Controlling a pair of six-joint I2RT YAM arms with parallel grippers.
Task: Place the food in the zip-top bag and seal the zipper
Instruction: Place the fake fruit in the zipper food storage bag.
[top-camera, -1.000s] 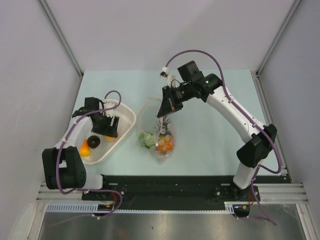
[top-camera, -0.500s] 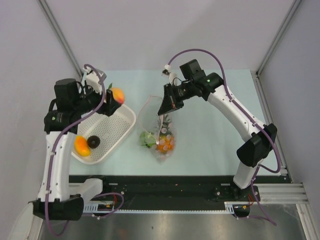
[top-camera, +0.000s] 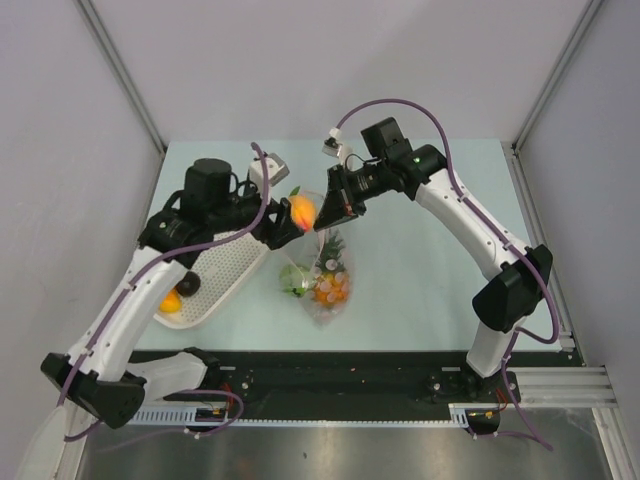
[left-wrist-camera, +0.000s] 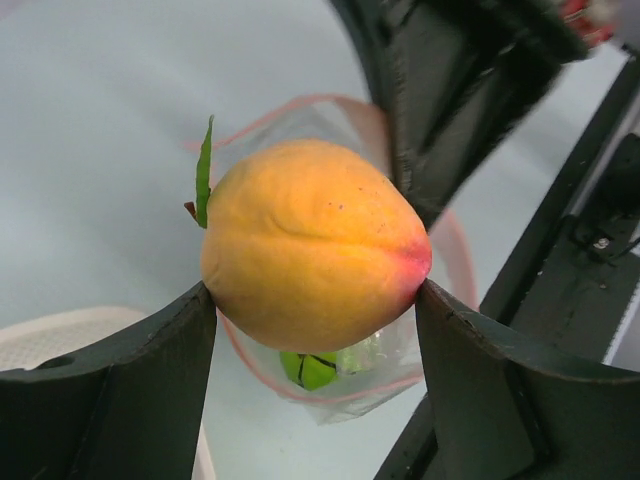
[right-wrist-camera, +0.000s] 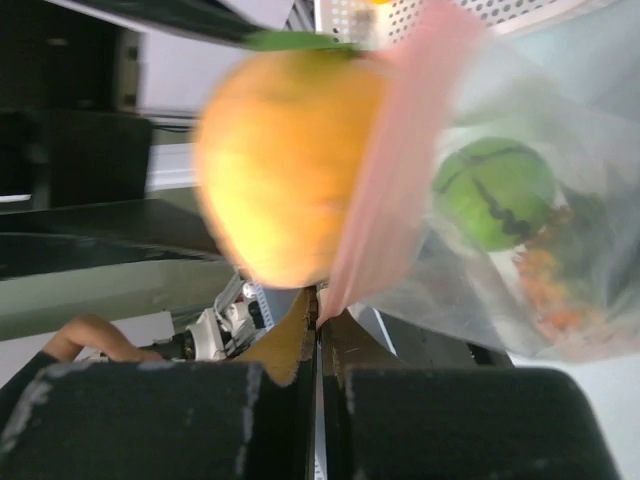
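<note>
The pale green tabletop (top-camera: 420, 270) holds a white basket (top-camera: 228, 268) on the left and a clear zip-top bag (top-camera: 322, 312) (its bottom rests there) just beside it.

I count five pieces of toy food, one of each kind: one peach-coloured fruit (top-camera: 302, 212), one green ball (top-camera: 292, 277), one orange pineapple (top-camera: 330, 287), one orange-yellow fruit (top-camera: 171, 299) and one dark brown ring (top-camera: 187, 284). Two of them are in the bag, two are in the basket, and one is up in the air between jaws. There is one zip-top bag (top-camera: 322, 308) with a single red zipper (right-wrist-camera: 390, 170) along its mouth, and one white perforated basket (top-camera: 228, 262). Two arms work over the one worktop (top-camera: 430, 250), so two grippers: the left gripper (top-camera: 300, 214) and the right gripper (top-camera: 322, 222).
</note>
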